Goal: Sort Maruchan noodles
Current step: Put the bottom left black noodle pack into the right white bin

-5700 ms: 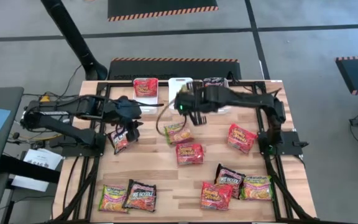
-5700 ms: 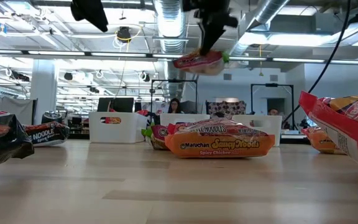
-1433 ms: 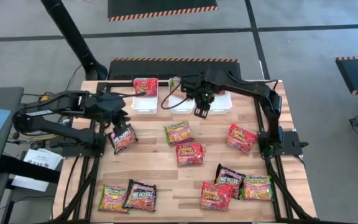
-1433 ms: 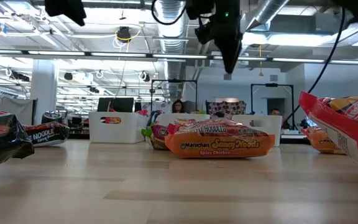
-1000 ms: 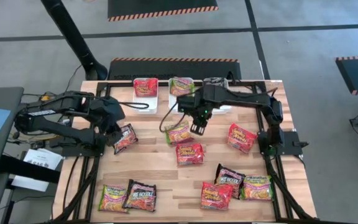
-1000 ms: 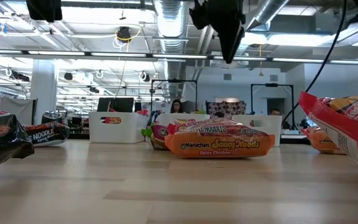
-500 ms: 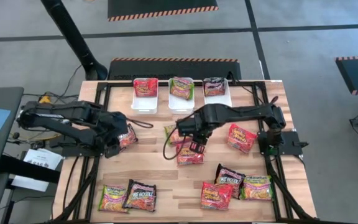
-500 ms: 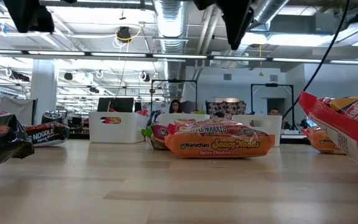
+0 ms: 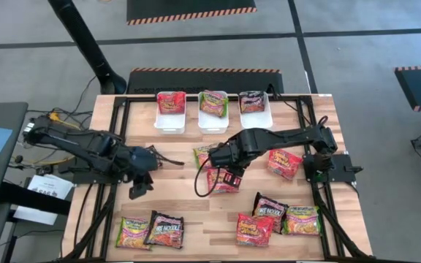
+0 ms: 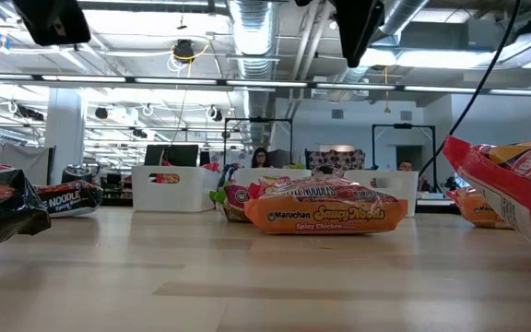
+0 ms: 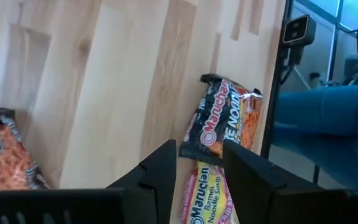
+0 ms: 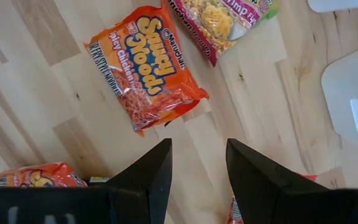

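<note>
Several Maruchan noodles packets lie flat on the wooden table. My right gripper [image 9: 227, 175] [image 12: 197, 146] hangs open and points down, high above the table beside an orange packet [image 9: 222, 183] [image 12: 148, 74]. A pink-and-green packet [image 9: 203, 154] [image 12: 222, 18] lies just beyond it. My left gripper [image 9: 139, 188] [image 11: 197, 149] is open and empty, slanting down over the left side of the table. Ahead of it, near the front left corner, lie a black packet [image 11: 225, 121] [image 9: 164, 229] and a green-yellow one [image 9: 132, 232]. Three white bins [image 9: 170, 123] at the far edge each hold a packet.
More packets lie at the right: a red-orange one [image 9: 283, 162], a black one [image 9: 269, 208], an orange one [image 9: 254, 229] and a green-yellow one [image 9: 302, 220]. Bare wood lies in the middle near the front edge. A black frame borders the table.
My right gripper has gone toward the table's near edge, from the pink-and-green packet to over the orange packet, now open and pointing down. My left gripper has swung toward the near edge and sunk a little, still open. A packet has gone into the middle bin.
</note>
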`<control>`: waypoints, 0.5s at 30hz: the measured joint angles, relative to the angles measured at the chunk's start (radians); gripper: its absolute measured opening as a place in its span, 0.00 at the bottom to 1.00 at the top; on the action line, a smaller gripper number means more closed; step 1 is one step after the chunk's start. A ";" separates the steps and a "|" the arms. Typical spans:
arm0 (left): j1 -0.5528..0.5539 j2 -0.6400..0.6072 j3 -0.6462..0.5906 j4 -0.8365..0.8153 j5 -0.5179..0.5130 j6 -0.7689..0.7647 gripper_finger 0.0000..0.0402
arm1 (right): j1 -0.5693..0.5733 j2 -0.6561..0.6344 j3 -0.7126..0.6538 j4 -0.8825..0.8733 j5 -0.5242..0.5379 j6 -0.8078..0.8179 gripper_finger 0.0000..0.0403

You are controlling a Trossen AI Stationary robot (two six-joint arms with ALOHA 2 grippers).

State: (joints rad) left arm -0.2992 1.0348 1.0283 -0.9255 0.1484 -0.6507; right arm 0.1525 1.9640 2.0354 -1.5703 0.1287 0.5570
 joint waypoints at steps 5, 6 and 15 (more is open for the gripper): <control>-0.086 0.042 0.000 0.036 -0.096 -0.018 0.29 | 0.000 0.000 0.000 0.002 0.001 0.003 0.44; -0.098 0.053 0.000 0.044 -0.101 -0.020 0.29 | 0.000 0.000 0.000 0.004 0.001 0.004 0.44; -0.152 0.184 0.000 0.046 -0.082 -0.046 0.29 | 0.000 0.000 0.000 0.012 0.001 0.004 0.44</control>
State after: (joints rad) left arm -0.4511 1.2189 1.0283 -0.8792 0.0665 -0.6968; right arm 0.1520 1.9640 2.0354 -1.5581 0.1302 0.5605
